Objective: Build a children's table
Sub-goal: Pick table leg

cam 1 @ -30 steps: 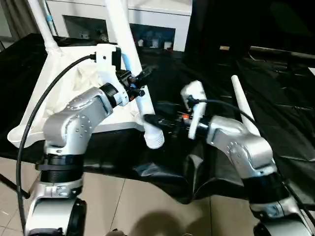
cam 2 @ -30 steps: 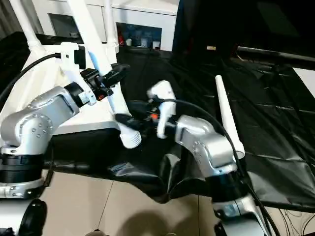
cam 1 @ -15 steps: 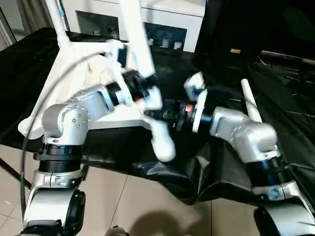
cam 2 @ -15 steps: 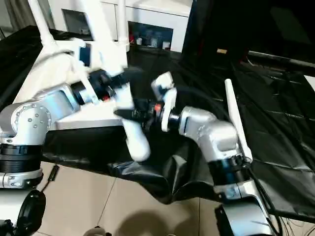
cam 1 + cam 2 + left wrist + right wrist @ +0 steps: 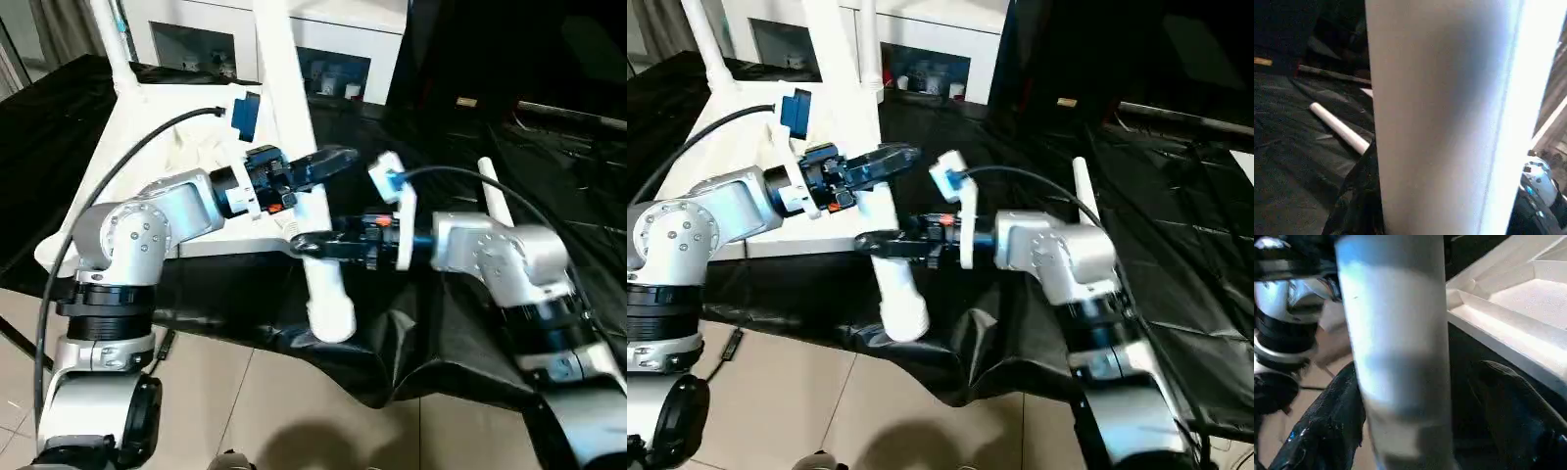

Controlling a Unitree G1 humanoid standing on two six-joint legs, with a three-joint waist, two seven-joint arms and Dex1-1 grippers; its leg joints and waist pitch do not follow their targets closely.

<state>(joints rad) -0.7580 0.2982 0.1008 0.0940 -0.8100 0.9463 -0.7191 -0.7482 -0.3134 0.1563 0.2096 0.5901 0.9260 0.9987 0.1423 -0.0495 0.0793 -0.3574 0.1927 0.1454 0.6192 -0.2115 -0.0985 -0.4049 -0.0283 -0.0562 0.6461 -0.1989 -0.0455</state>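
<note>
Since one second ago, the white tube leg (image 5: 315,211) is standing steeper, and its lower end is now hanging past the front edge of the table top over the black plastic sheet. I am holding this leg with my left gripper. The left gripper (image 5: 312,174) is closed around it higher up, and the right gripper (image 5: 312,245) is open around it just below, with its fingers (image 5: 1327,431) on both sides of the tube. The leg is rising past the near corner of the table top (image 5: 147,157), which is lying upside down on the black plastic sheet (image 5: 549,147). Another leg (image 5: 108,44) is standing in a far corner socket. One loose leg (image 5: 495,201) is lying on the sheet beside my right arm. A white cabinet (image 5: 323,39) is standing behind.
</note>
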